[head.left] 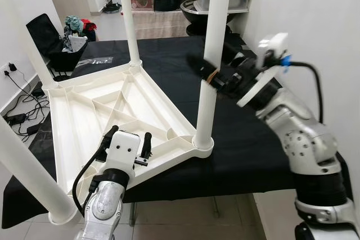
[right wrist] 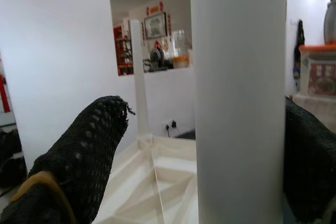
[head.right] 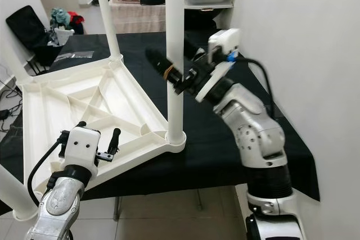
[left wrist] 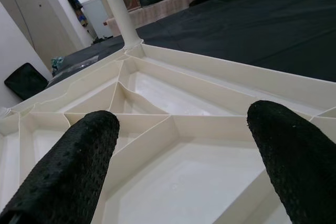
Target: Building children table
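I am bringing my right claw (head.left: pixel 207 75) around the near right leg (head.left: pixel 212 54) of the upturned table top (head.left: pixel 95 116), which is lying ribs-up on the black cloth (head.left: pixel 247 139) of a bigger table. My right fingers are standing apart, one on each side of the white tube, and I cannot tell whether they are touching it yet. To do this well, I judge I should be closing squarely across the tube about where I am now, then pushing straight down along it so it seats fully in its corner socket (head.left: pixel 202 141), without leaning it sideways. The leg is standing upright, its long axis running straight up from the socket, open end pointing at the ceiling. Another leg (head.left: pixel 130 18) is standing at the far corner, and a third (head.left: pixel 28 175) is rising at the near left corner. My left claw (head.left: pixel 128 145) is hovering just above the near edge of the table top, fingers spread wide and holding nothing; I judge it could be steadying the edge while I press.
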You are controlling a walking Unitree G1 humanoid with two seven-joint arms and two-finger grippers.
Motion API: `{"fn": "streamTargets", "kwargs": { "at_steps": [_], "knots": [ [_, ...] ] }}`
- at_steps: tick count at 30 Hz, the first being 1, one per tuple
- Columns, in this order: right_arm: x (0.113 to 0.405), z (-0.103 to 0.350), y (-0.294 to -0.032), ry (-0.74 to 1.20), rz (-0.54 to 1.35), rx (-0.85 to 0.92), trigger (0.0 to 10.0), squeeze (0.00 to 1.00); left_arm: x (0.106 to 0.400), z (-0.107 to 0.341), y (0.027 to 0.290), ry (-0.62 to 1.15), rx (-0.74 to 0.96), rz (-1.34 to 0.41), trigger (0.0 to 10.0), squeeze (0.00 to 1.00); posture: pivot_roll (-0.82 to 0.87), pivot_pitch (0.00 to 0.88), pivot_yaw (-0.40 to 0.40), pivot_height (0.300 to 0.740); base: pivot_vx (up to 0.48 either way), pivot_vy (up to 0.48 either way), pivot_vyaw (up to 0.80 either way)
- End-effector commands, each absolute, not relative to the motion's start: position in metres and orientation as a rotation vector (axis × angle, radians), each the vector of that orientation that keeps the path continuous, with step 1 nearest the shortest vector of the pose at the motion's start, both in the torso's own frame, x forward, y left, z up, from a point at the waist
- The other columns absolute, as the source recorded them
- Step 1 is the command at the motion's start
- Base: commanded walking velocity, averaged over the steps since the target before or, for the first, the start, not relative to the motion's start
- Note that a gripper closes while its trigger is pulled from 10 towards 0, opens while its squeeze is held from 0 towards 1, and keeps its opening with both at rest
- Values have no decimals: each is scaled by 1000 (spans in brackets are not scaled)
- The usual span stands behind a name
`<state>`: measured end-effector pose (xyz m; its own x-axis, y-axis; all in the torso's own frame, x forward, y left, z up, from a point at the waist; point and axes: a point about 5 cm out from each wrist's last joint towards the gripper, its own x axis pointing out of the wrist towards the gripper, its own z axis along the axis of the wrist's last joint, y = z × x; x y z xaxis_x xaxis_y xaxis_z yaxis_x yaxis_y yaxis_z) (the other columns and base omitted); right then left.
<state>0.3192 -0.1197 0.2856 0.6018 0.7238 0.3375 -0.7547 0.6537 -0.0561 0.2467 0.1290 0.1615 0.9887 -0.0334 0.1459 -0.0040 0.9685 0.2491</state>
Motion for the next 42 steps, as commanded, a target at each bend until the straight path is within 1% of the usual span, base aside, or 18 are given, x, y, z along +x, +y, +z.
{"fn": "streamTargets", "kwargs": {
  "at_steps": [1,7,12,19,21,22,23,24,26,29,30,31,32,33,36,38,41,42],
  "knots": [
    [328,265,-112,-279,814,33,10000,0,244,160,130,-141,246,-4,10000,0,60,61,-14,740,0,0,0],
    [335,251,-113,-236,767,-11,10000,0,242,160,130,-140,243,0,10000,0,60,70,-16,740,0,0,0],
    [339,234,-120,-171,725,-42,10000,0,240,160,129,-132,237,-2,10000,0,62,85,-19,740,0,0,0],
    [340,222,-128,-144,703,-71,10000,0,238,157,128,-96,199,-31,10000,0,60,93,-20,740,0,0,0],
    [341,218,-130,-134,691,-86,10000,0,238,155,126,-68,188,-61,10000,0,61,98,-21,740,0,0,0],
    [342,214,-132,-124,683,-95,9608,0,238,151,124,-23,149,-80,10000,0,66,103,-22,740,0,0,0],
    [342,212,-133,-118,677,-101,9608,0,238,149,123,7,124,-92,10000,0,66,103,-22,740,0,0,0],
    [343,210,-134,-111,672,-106,10000,0,238,148,119,42,107,-129,10000,0,67,106,-24,740,0,0,0],
    [343,208,-134,-108,667,-113,10000,0,238,149,113,74,55,-166,10000,0,68,107,-22,740,0,0,0],
    [344,206,-132,-105,665,-112,10000,0,237,154,105,59,69,-231,10000,0,69,108,-27,740,0,0,0],
    [344,205,-132,-101,668,-107,8980,0,237,155,104,54,80,-233,10000,0,69,110,-26,740,0,0,0],
    [345,205,-131,-102,669,-116,8235,0,238,156,104,46,92,-235,10000,0,68,109,-25,740,0,0,0],
    [345,205,-131,-102,669,-116,8235,0,238,156,104,46,92,-235,10000,0,68,109,-25,740,0,0,0],
    [345,204,-131,-101,666,-109,0,0,238,157,103,44,98,-230,10000,0,67,110,-26,740,0,0,0],
    [346,203,-131,-100,662,-114,0,0,238,158,101,45,115,-237,10000,0,67,110,-26,740,0,0,0],
    [349,202,-131,-98,650,-111,0,0,237,163,91,67,67,-265,10000,0,70,110,-29,740,0,0,0],
    [350,201,-131,-99,647,-107,0,0,237,165,87,75,50,-283,10000,0,70,110,-26,740,0,0,0],
    [351,201,-131,-102,647,-104,0,0,234,165,78,107,13,-327,10000,0,69,110,-27,740,0,0,0]
  ]
}}
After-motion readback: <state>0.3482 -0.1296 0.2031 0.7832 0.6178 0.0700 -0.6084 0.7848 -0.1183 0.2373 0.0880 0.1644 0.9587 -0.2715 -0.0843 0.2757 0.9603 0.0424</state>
